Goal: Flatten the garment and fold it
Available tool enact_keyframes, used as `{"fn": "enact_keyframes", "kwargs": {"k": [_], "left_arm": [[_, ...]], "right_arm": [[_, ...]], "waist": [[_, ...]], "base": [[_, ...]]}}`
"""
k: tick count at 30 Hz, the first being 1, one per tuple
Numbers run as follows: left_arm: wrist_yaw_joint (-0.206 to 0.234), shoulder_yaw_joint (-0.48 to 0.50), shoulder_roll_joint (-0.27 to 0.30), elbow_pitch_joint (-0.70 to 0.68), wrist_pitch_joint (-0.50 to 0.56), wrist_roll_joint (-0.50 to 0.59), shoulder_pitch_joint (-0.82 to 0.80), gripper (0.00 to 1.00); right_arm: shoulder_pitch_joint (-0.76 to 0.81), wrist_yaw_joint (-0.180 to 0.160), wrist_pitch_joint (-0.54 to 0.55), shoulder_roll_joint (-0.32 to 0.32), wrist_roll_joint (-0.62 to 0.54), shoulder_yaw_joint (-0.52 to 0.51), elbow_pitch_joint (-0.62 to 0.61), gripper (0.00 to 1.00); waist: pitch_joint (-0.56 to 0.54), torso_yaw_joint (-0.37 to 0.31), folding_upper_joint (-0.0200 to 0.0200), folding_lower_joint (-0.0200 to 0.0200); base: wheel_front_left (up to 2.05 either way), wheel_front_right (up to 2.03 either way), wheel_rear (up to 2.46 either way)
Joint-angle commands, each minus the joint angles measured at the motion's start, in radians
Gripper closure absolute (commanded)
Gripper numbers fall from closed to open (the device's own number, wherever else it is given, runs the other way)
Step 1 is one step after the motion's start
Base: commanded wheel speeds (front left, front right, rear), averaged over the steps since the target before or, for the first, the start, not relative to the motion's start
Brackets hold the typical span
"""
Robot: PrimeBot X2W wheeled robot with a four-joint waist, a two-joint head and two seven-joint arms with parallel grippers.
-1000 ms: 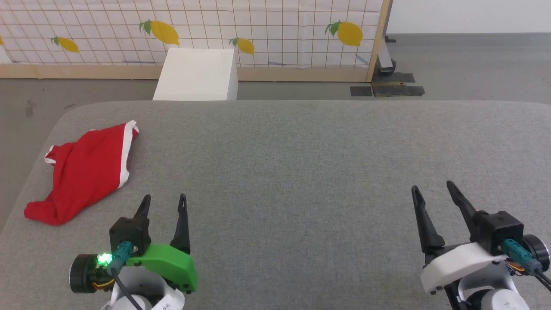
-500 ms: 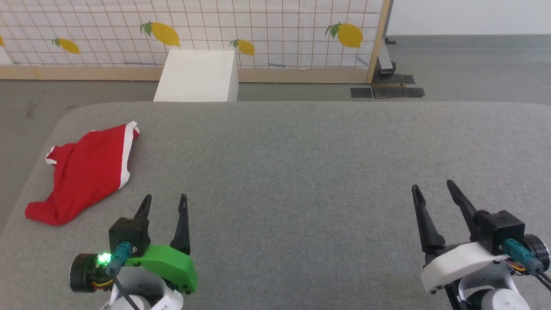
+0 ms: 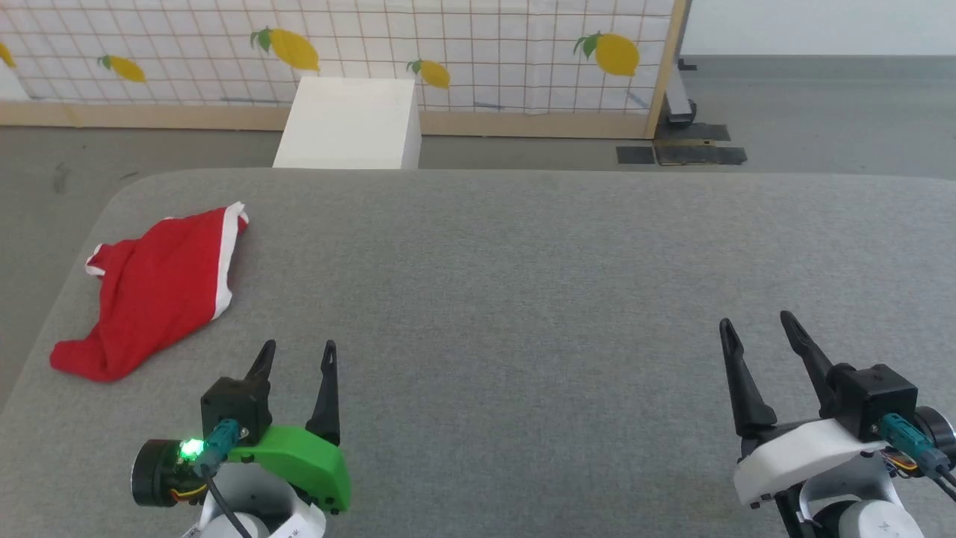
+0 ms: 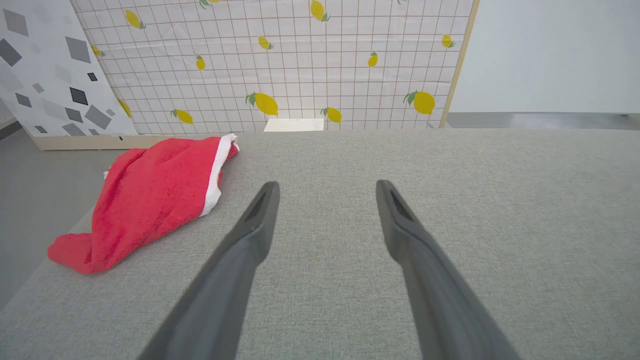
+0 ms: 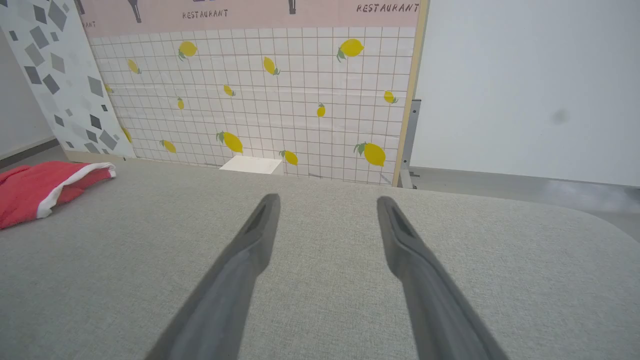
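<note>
Holds left gripper (image 3: 299, 347) and right gripper (image 3: 755, 320) spread, empty, over worktop (image 3: 485, 261). Finds shorts (image 3: 160, 288) crumpled whole near left edge from head; catches their white-trimmed end, plus "RESTAURANT" lettering (image 5: 387, 8), from right wrist.

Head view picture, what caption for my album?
Crumpled red shorts on the table; left gripper and right gripper open, empty.

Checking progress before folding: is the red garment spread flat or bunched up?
Bunched: the garment lies crumpled on the table, creases running through it, one end twisted narrow.

garment (image 5: 30, 192) cropped at left edge, underside hidden
</note>
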Motion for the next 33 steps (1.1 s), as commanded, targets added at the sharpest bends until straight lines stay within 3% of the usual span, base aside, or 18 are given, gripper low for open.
{"fn": "enact_keyframes", "kwargs": {"k": [1, 10, 21, 33], "left_arm": [[0.008, -0.002, 0.01, 0.003, 0.0, -0.012, 0.0, 0.0], [0.019, -0.009, 0.027, 0.018, 0.007, -0.015, -0.013, 0.0], [0.034, -0.03, 0.043, 0.041, 0.008, -0.013, -0.033, 0.0], [0.049, -0.048, 0.042, 0.05, 0.006, -0.007, -0.044, 0.0]], "right_arm": [[-0.015, -0.001, -0.006, 0.002, 0.006, 0.004, -0.008, 0.0], [0.002, -0.001, 0.0, 0.003, 0.003, 0.022, -0.033, 0.0], [0.034, -0.001, 0.008, 0.003, 0.011, 0.046, -0.075, 0.0], [0.053, -0.001, 0.027, 0.003, 0.015, 0.06, -0.09, 0.0]], "waist": [[0.006, 0.014, -0.0001, 0.0], [0.02, 0.102, -0.0001, 0.0], [0.026, 0.272, -0.0001, 0.0], [0.025, 0.373, -0.0001, 0.0]], "base": [[0.0, 0.0, 0.0], [0.0, 0.0, 0.0], [0.0, 0.0, 0.0], [0.0, 0.0, 0.0]]}}
